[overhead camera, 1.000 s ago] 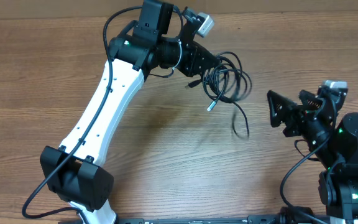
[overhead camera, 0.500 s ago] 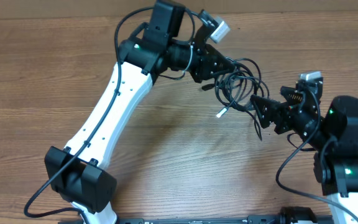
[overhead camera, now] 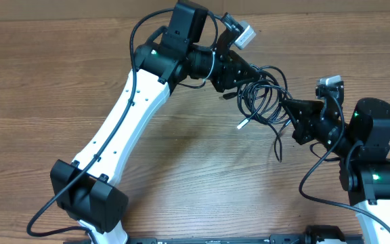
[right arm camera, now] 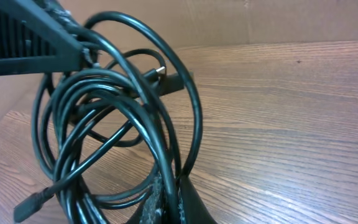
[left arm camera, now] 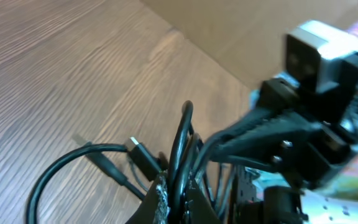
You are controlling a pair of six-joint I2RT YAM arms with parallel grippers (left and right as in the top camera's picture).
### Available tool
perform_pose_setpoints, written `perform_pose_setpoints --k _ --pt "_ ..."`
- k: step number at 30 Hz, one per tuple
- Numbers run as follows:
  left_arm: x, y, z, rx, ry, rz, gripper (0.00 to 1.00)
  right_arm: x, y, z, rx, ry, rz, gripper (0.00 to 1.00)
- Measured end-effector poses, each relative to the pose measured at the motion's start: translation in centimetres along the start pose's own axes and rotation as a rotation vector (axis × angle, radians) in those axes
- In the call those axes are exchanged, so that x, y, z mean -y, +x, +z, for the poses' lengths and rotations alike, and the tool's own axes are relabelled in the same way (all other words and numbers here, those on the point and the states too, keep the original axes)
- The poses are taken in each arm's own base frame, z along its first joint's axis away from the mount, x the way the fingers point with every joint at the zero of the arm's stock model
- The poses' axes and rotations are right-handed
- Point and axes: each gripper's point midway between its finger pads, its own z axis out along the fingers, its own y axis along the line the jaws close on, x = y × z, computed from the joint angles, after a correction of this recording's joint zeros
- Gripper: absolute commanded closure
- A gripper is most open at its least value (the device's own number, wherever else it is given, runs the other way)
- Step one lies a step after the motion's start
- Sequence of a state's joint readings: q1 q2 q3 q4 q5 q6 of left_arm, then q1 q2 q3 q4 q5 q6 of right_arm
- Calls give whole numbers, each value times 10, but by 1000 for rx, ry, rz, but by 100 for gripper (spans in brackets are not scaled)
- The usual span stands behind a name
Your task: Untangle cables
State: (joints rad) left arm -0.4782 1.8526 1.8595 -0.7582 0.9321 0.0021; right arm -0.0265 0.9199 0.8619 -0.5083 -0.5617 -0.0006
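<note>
The cables [overhead camera: 261, 100] are a tangled bundle of thin black loops hanging between the two grippers above the table. My left gripper [overhead camera: 244, 76] is shut on the bundle's upper left side; in the left wrist view several strands [left arm camera: 180, 140] run between its fingers [left arm camera: 178, 190]. My right gripper [overhead camera: 288, 108] is shut on the right side of the cables; a strand [right arm camera: 135, 93] sits pinched in it [right arm camera: 169, 190]. A light-tipped plug [overhead camera: 242, 124] dangles below the bundle. One loop hangs down in the air above the table.
The wooden table [overhead camera: 59, 74] lies under both arms. My left arm's white link [overhead camera: 120, 135] slants from the front left base to the back. The right arm's base [overhead camera: 374, 183] stands at the front right. A cardboard wall [right arm camera: 241, 22] rises behind the table.
The left gripper carried the bundle to the right. The right gripper moved left into the loops and closed on a strand; it stood open before.
</note>
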Motion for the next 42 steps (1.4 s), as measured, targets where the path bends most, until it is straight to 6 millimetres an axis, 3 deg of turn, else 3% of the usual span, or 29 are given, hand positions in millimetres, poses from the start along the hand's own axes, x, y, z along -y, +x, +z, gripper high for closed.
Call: perform_pose_setpoints --k 4,11,16,24,30,31,32,34,36,42 --pt "-16 0 -1 3 -93 -75 96 0 -3 -3 14 15 15 96" --pt "-48 3 -7 28 -283 -287 96 10 -20 -30 127 156 90 96" --pt "-57 7 -9 39 -345 -391 96 17 -26 -44 183 233 152 96" --pt "-63 8 -10 65 -383 -497 96 40 -2 -49 135 366 332 96" --pt "-64 7 -11 84 -391 -562 96 47 1 -52 144 404 387 96" --pt "-64 7 -11 84 -391 -564 96 47 3 -52 140 408 397 89" --pt "-64 7 -11 85 -391 -565 96 48 4 -52 137 412 403 31" --pt "-67 5 -13 94 -399 -557 96 51 6 -54 136 433 422 12" --pt "-64 -5 -13 114 -368 -499 96 52 6 -54 139 438 427 7" --pt "-34 -23 -7 111 -172 -270 96 52 4 -55 149 439 425 9"
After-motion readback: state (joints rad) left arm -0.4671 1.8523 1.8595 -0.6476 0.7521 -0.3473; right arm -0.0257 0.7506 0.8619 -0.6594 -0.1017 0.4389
